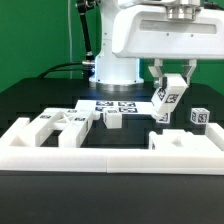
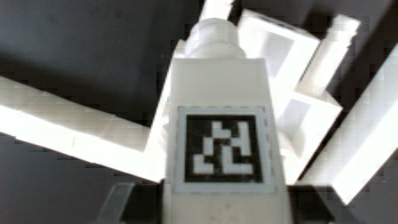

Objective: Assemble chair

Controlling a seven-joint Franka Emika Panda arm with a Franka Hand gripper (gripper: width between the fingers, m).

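My gripper [image 1: 168, 84] hangs at the exterior view's upper right, shut on a white chair leg [image 1: 166, 97] with a black-and-white tag, held tilted above the table. In the wrist view that leg [image 2: 222, 110] fills the middle, its tag facing the camera, with a dark finger [image 2: 139, 198] on each side of it. Other white chair pieces lie on the black table: a notched block [image 1: 58, 125] at the left, a small tagged block [image 1: 113, 119] in the middle, a piece [image 1: 181, 141] at the right and a small tagged cube [image 1: 198, 118] further right.
The marker board [image 1: 117, 104] lies flat behind the pieces, before the arm's base [image 1: 117, 68]. A long low white barrier wall [image 1: 110, 158] runs along the front. In the wrist view, white barrier edges [image 2: 71, 118] cross the dark table below the leg.
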